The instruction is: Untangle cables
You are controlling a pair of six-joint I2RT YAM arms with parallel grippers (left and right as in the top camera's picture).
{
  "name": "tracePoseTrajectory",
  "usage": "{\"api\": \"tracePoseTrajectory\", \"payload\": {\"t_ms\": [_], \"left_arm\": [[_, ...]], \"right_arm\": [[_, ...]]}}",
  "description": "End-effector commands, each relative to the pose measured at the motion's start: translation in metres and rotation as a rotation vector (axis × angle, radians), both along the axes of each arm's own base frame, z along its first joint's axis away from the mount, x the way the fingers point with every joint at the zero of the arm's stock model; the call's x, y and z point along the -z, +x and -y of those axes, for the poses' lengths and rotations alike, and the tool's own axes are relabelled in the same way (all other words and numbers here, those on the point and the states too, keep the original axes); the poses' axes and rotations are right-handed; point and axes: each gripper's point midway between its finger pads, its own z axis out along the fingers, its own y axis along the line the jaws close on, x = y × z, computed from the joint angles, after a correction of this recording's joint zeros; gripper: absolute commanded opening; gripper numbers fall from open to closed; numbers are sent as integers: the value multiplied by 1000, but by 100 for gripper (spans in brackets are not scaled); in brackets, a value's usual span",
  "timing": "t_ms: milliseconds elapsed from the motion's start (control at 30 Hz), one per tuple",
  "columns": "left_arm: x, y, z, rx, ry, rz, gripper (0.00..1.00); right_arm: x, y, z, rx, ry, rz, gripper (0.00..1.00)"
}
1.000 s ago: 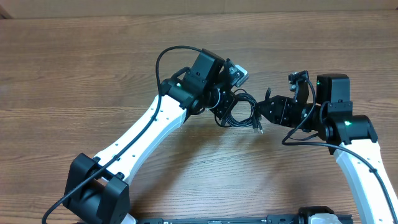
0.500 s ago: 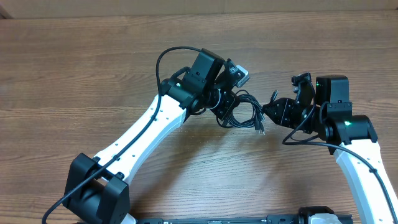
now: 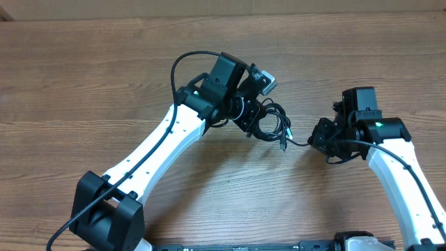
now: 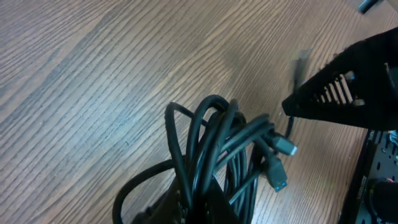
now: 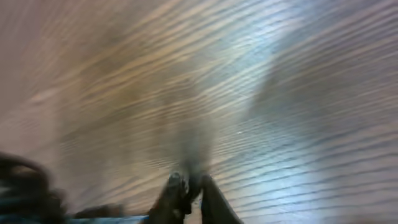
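The cables [image 3: 270, 127] are a bundle of thin black cords in loops at the table's middle. My left gripper [image 3: 248, 117] is shut on the bundle's left side. In the left wrist view the loops [image 4: 214, 146] rise from my jaws [image 4: 205, 208], with a silver-tipped plug [image 4: 286, 147] and a blue-tipped plug [image 4: 278, 181] hanging at the right. My right gripper [image 3: 319, 139] is shut on one strand [image 3: 298, 143] that runs taut from the bundle to it. The right wrist view is blurred; its jaws [image 5: 189, 186] pinch something thin and dark.
The wooden table [image 3: 83, 77] spreads all round. My two arms reach in from the front edge, the left arm [image 3: 160, 146] diagonally, the right arm [image 3: 397, 167] at the right. The right gripper's body [image 4: 348, 87] looms close to the bundle in the left wrist view.
My right gripper has moved right and toward the front, drawing one strand out of the bundle. The left gripper and bundle have barely moved.
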Motion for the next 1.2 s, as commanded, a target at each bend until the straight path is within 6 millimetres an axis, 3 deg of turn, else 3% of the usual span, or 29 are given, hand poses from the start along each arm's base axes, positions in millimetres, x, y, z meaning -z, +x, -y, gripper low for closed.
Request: {"api": "tracePoseTrajectory", "payload": {"t_ms": [0, 67, 200, 333, 533, 667, 867, 1167], "left_arm": [[-27, 4, 0, 5, -47, 55, 4], [-25, 5, -2, 0, -39, 54, 4], [-22, 7, -6, -17, -13, 60, 4], [-20, 10, -9, -31, 6, 70, 4], [-21, 9, -8, -27, 2, 69, 4], [-23, 6, -4, -9, -20, 64, 4], [-42, -14, 17, 146, -158, 50, 4], [-51, -19, 24, 190, -218, 48, 4]], "right_arm": [[8, -5, 7, 12, -33, -38, 30], [5, -6, 0, -78, -17, -17, 40], [-12, 1, 2, -182, -54, 35, 45], [-49, 18, 13, -193, -130, 109, 46], [-95, 39, 1, -354, -132, 273, 48], [-98, 32, -22, -515, -44, 319, 48], [-93, 22, -46, -644, 6, 340, 49], [-92, 20, -53, -666, 11, 340, 49]]}}
